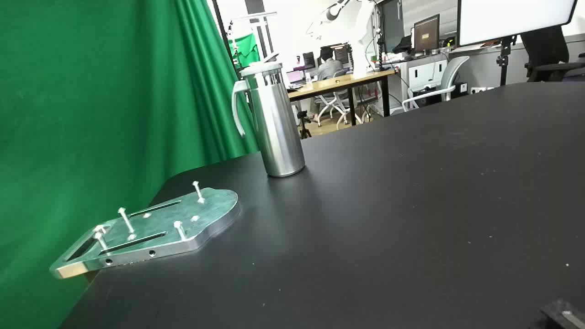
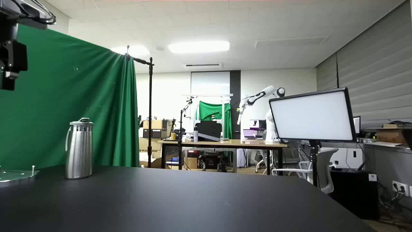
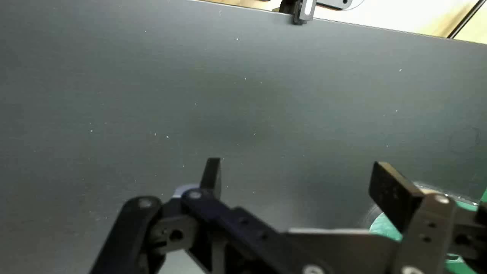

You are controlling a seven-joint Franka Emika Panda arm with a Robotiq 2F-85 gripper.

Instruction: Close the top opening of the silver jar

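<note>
The black gripper (image 3: 296, 173) points down at the black worktop (image 3: 236, 102), jaws spread wide. Only an exterior view shows whole the greenish pegged plate (image 1: 161, 224) near the tall brushed-steel cylindrical pitcher (image 1: 278, 122), upright on the worktop.

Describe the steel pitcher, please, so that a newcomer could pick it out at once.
Find the large green curtain, then the black tabletop in front of it. There, near a greenish slotted plate, stands the brushed-steel pitcher. Unlike that low, flat, pegged plate, it is a tall cylinder with a side handle.
</note>
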